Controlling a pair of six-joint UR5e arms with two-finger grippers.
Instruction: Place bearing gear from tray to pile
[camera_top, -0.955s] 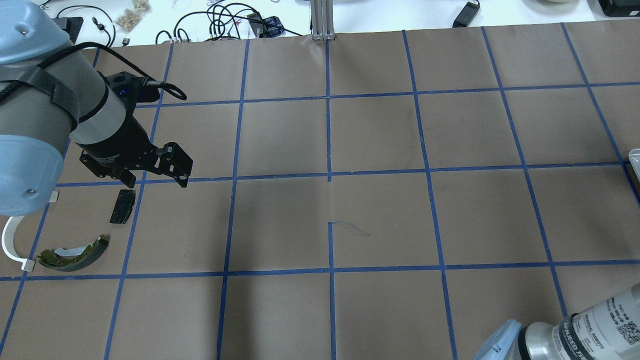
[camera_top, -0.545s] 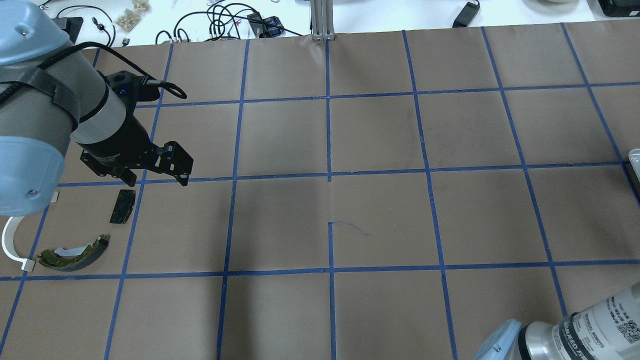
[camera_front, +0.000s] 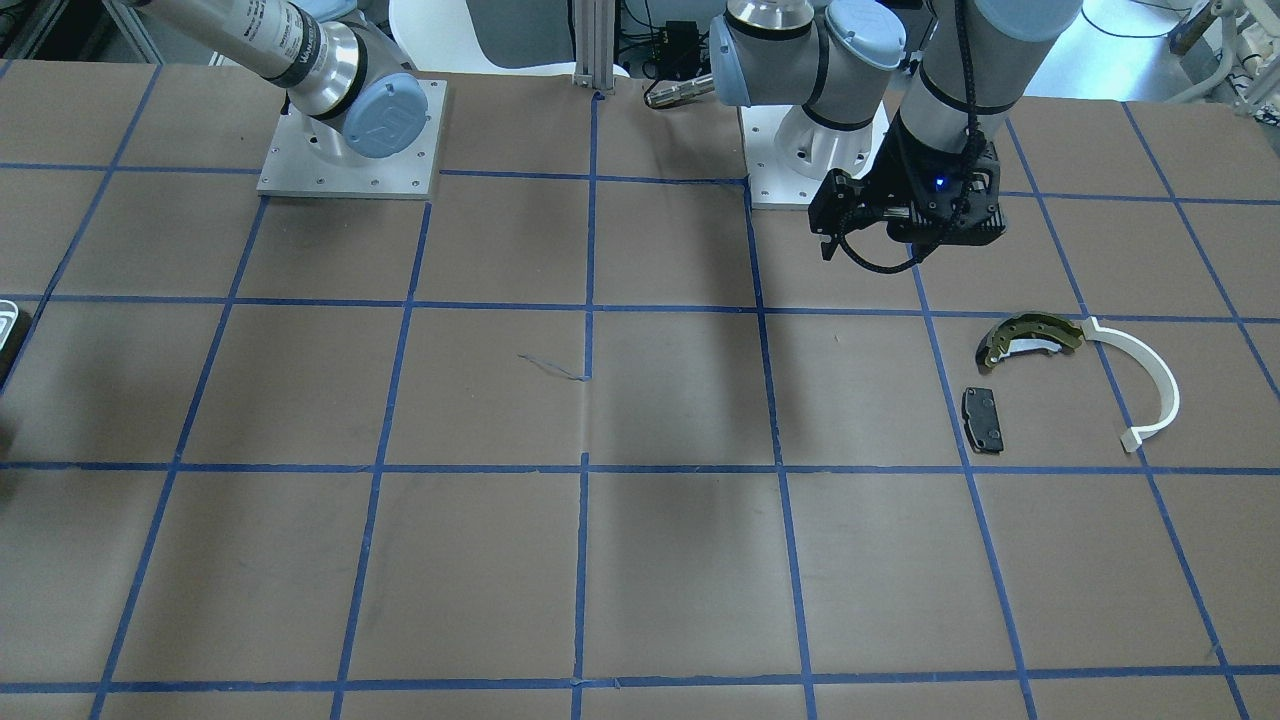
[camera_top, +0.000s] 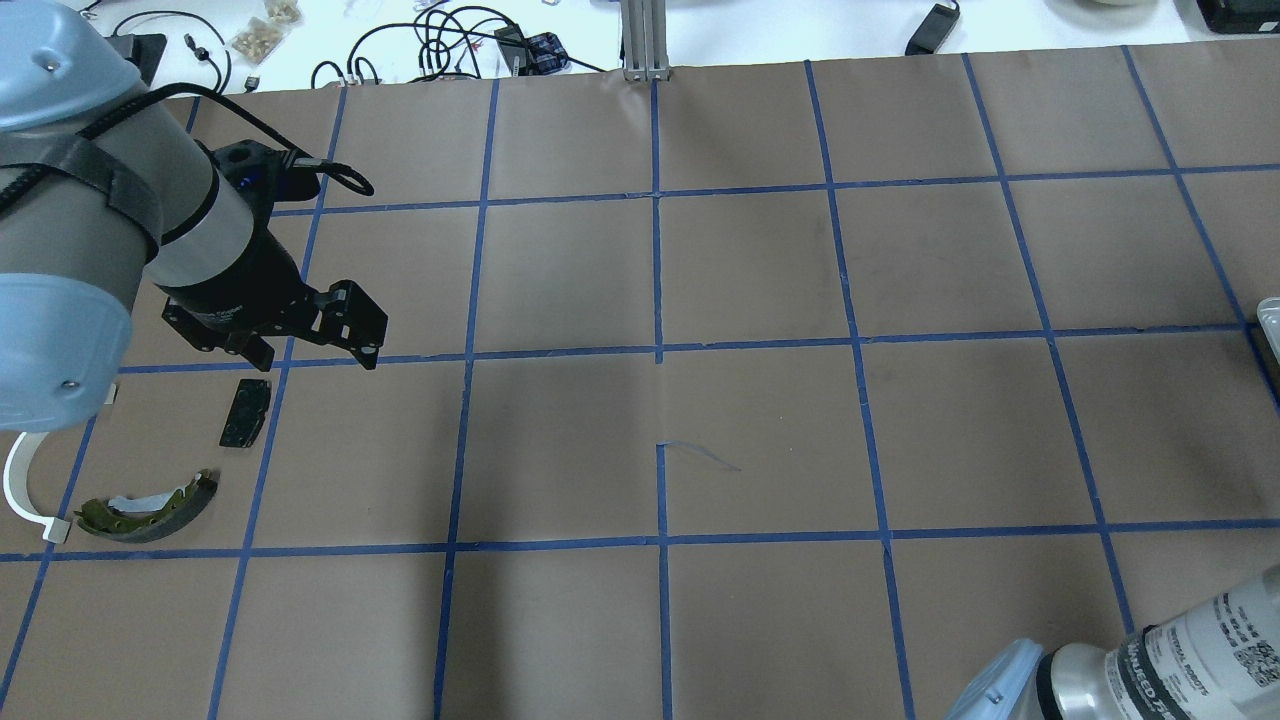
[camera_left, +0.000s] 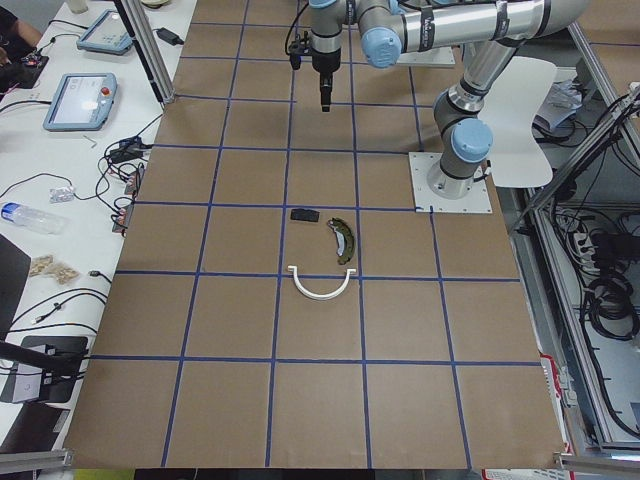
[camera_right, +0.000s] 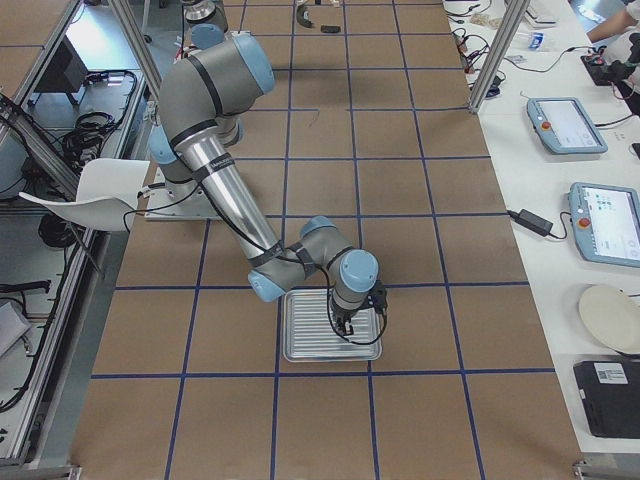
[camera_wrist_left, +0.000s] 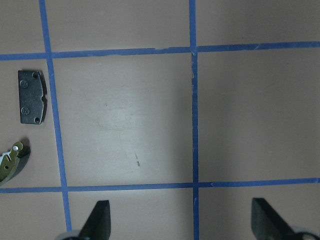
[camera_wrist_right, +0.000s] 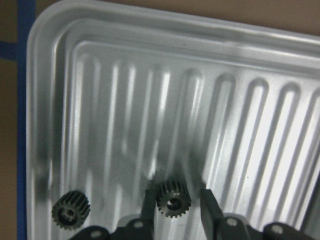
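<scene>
Two right fingers (camera_wrist_right: 209, 206) parted, straddling bearing gear (camera_wrist_right: 173, 198) in tray (camera_wrist_right: 36, 125)

You are watching silver-grey arms (camera_right: 215, 165) wearing pale blue joint caps (camera_front: 385, 115), black cable (camera_front: 963, 60) running to the left tool (camera_top: 312, 352).

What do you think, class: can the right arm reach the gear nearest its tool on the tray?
Probably yes. The right tool straddles that gear, a finger on either side, with nothing above it. The second gear lies well aside on the tray.
</scene>
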